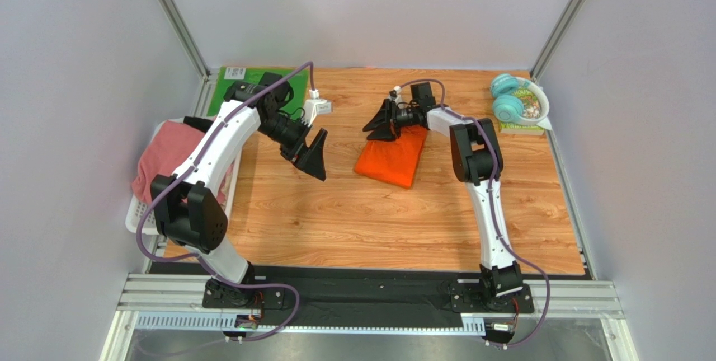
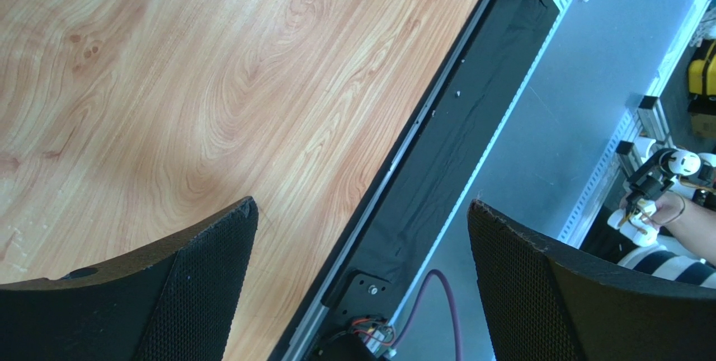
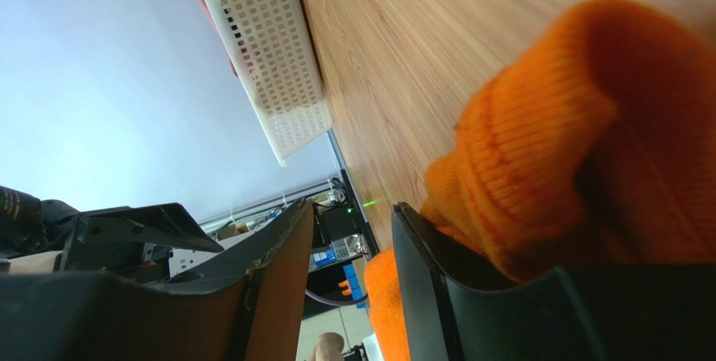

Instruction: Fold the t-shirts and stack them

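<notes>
The orange t-shirt (image 1: 393, 158) lies as a folded packet in the middle of the wooden table. My right gripper (image 1: 371, 132) is low at its far left corner, jaws partly open. In the right wrist view the orange t-shirt (image 3: 546, 109) bulges against the outer side of one finger, a fold of it reaches into the gap, and the right gripper (image 3: 355, 207) is not closed on it. My left gripper (image 1: 309, 164) hovers to the left of the shirt, wide open and empty (image 2: 361, 203). A pink t-shirt (image 1: 172, 151) fills the white basket (image 1: 139, 210), with a bit of black cloth (image 1: 195, 122) at its far end.
A green mat (image 1: 252, 84) lies at the back left, behind the left arm. Teal headphones (image 1: 507, 97) and a white bowl (image 1: 534, 106) sit at the back right corner. The basket (image 3: 277, 50) stands at the table's left edge. A black strip and metal rail (image 2: 471, 126) run along the near edge.
</notes>
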`<state>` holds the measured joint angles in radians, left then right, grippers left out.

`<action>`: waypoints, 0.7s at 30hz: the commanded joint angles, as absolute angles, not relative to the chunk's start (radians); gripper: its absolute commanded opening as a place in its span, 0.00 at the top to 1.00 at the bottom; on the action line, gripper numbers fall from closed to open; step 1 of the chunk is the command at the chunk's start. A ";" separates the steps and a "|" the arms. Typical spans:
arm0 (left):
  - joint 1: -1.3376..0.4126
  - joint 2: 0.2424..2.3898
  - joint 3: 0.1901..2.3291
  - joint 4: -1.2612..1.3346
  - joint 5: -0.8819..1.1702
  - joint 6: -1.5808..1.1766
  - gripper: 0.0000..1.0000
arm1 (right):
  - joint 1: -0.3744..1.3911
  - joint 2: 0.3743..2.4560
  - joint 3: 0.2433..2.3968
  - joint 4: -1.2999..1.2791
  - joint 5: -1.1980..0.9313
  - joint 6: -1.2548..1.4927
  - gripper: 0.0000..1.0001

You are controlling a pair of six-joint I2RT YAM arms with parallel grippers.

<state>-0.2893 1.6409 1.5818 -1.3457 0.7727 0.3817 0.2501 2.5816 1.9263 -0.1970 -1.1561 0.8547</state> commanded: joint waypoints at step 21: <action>-0.290 1.491 1.470 -1.377 0.767 0.368 0.00 | 0.307 2.103 1.539 -0.288 -1.078 0.678 0.48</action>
